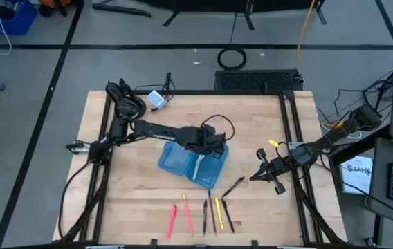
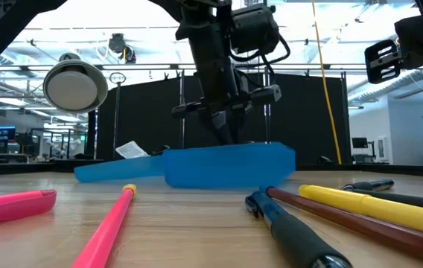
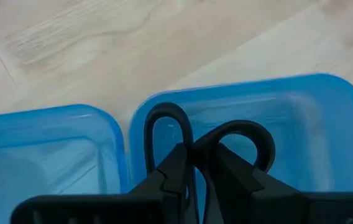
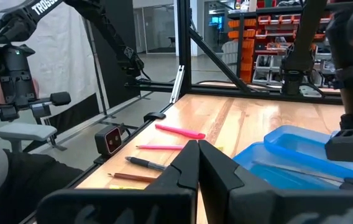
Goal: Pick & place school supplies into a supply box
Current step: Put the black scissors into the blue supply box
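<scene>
The translucent blue supply box (image 1: 176, 162) lies open on the table's middle, both halves flat on the wood. My left gripper (image 1: 210, 149) stands over its right half (image 3: 301, 124), shut on the black-handled scissors (image 3: 245, 134). Several pens lie in a row near the table's near edge: pink (image 1: 172, 221), yellow (image 1: 218, 212), black (image 1: 227, 214), and one black pen (image 1: 233, 187) lies closer to the box. My right gripper (image 1: 262, 169) hovers right of the box, shut and empty. My left gripper pinches the scissors between its two fingers just behind the handle loops (image 3: 167, 127), coming from above and pointing down. Both loops stick out past the fingertips over the box floor. The blades reach from the fingers toward the near edge, over the box. Whether the loops touch the box I cannot tell.
Bare wood lies between the box and the pen row and to the box's left. A black frame rail (image 1: 293, 138) runs along the table's sides. A small white-blue item (image 1: 156, 99) and black cables (image 1: 124, 93) sit at the far left corner.
</scene>
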Controlling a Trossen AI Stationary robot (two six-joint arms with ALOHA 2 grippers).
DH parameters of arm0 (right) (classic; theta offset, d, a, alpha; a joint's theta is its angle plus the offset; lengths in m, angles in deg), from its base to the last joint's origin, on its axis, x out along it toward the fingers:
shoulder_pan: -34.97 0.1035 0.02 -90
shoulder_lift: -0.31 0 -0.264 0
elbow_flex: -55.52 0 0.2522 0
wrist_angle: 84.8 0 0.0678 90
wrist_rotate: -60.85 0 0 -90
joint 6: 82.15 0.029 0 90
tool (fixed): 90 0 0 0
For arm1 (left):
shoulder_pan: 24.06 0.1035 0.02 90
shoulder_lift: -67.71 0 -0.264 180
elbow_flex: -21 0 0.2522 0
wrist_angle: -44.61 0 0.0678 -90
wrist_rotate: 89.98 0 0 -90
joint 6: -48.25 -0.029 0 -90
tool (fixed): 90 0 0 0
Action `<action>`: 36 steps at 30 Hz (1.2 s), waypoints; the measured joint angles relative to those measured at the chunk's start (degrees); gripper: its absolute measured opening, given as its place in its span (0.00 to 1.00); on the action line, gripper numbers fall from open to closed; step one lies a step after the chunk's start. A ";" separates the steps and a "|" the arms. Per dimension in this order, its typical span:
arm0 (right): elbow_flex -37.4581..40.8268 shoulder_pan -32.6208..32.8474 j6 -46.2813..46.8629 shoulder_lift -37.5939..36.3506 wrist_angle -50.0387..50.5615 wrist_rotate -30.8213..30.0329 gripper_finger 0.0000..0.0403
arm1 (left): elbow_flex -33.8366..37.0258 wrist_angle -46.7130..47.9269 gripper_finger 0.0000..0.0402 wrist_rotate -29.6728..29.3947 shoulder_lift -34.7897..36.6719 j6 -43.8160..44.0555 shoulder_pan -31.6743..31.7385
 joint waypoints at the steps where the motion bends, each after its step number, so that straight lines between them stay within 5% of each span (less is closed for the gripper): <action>1: -0.01 0.00 0.00 0.00 -0.01 -0.02 0.00 | -0.06 -0.44 0.16 0.00 -0.27 0.00 0.00; 24: 0.00 0.00 -0.44 0.00 0.01 -0.10 0.00 | -0.11 3.15 0.16 -2.13 -4.64 5.21 0.94; 31: 0.00 0.00 -0.41 0.00 0.03 -0.13 0.00 | -0.09 1.07 0.16 -2.46 -4.91 0.63 1.03; 36: -0.01 0.00 0.22 0.00 0.03 -0.09 0.00 | 0.02 -3.27 0.26 0.54 -5.19 -2.35 0.89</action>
